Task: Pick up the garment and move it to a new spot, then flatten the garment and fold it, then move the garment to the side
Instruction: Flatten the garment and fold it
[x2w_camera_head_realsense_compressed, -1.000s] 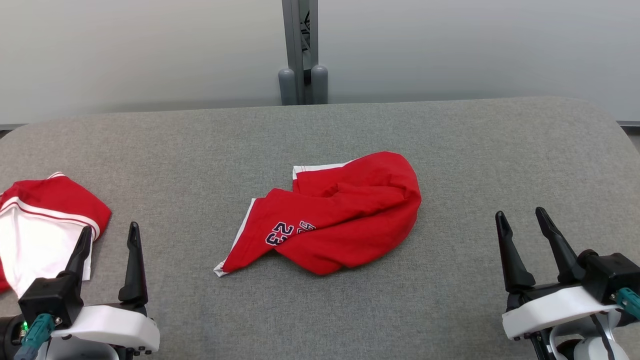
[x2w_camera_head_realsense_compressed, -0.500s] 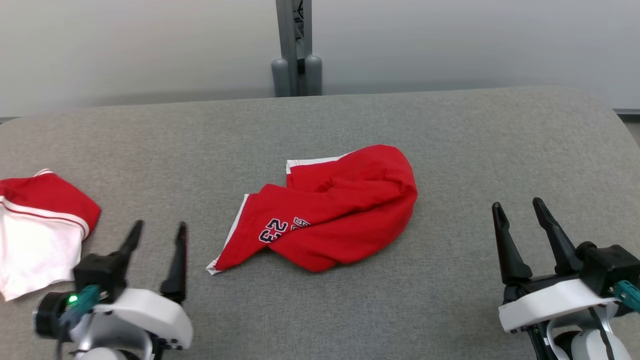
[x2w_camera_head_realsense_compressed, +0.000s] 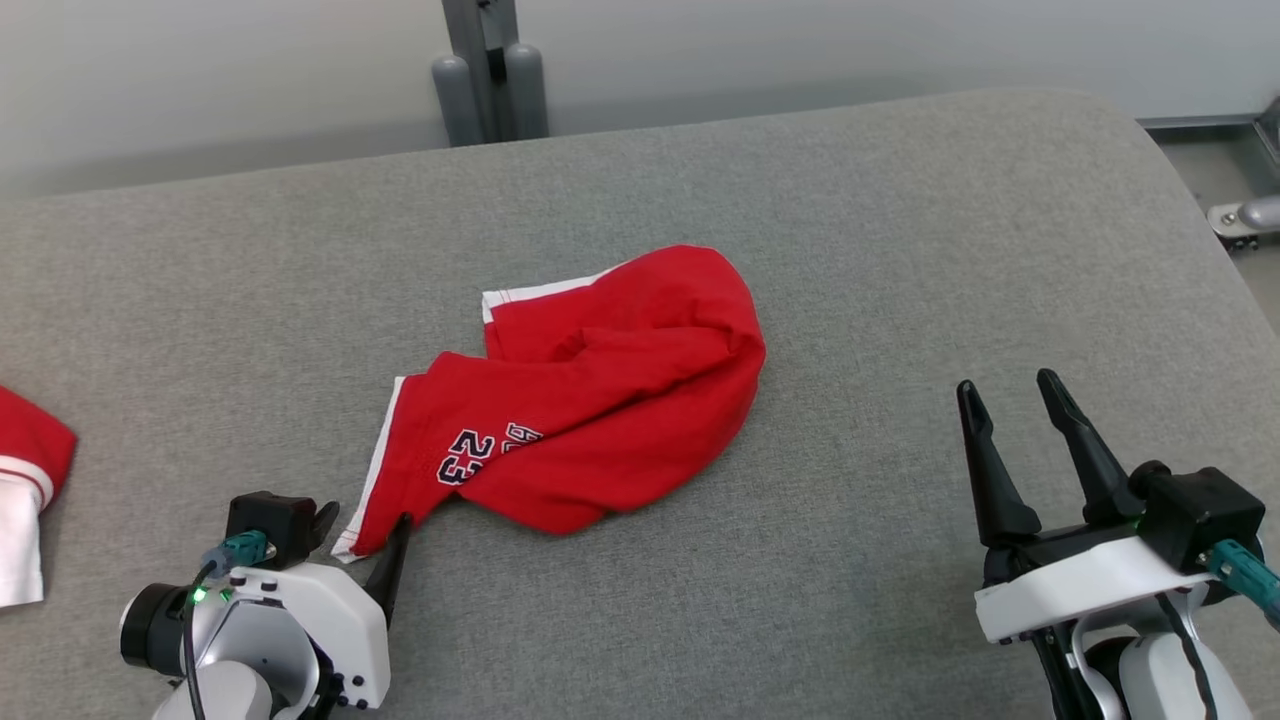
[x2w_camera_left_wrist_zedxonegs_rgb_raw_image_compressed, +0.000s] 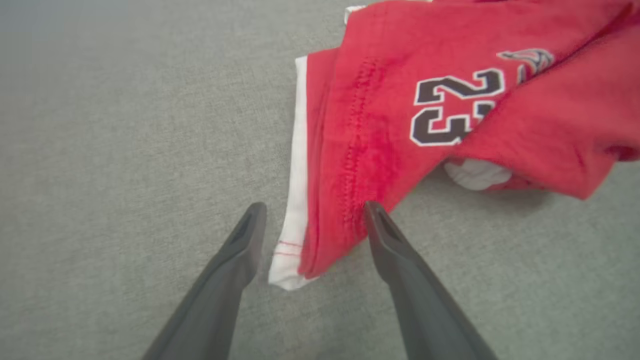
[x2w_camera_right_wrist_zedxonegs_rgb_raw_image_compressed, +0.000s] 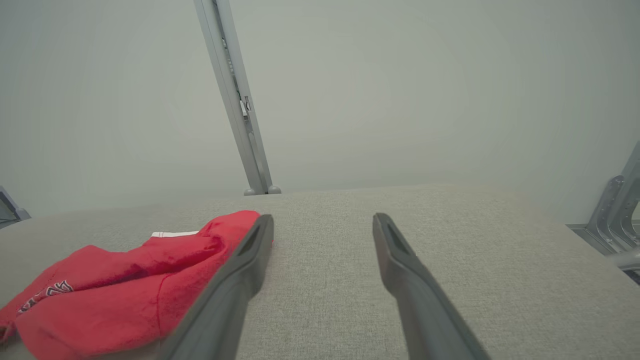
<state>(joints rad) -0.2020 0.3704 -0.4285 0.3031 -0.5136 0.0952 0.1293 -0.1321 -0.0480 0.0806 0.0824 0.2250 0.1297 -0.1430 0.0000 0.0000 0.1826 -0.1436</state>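
Crumpled red garment (x2w_camera_head_realsense_compressed: 620, 390), navy "23" print (x2w_camera_left_wrist_zedxonegs_rgb_raw_image_compressed: 457, 107), grey table (x2w_camera_head_realsense_compressed: 900, 250)

Grey fabric-covered table (x2w_camera_head_realsense_compressed: 900, 250), far right corner rounded. Crumpled mid-surface: red sports garment (x2w_camera_head_realsense_compressed: 600, 400) numbered 23. At left edge: red-and-white garment (x2w_camera_head_realsense_compressed: 30, 445).

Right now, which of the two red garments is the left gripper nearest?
The crumpled garment printed 23, mid-table: its white-trimmed corner lies between the fingers of the open left gripper. The other garment, part white, sits at the left edge.

Bare grey table (x2w_camera_head_realsense_compressed: 900, 300) lies open right of the crumpled garment (x2w_camera_head_realsense_compressed: 600, 400).
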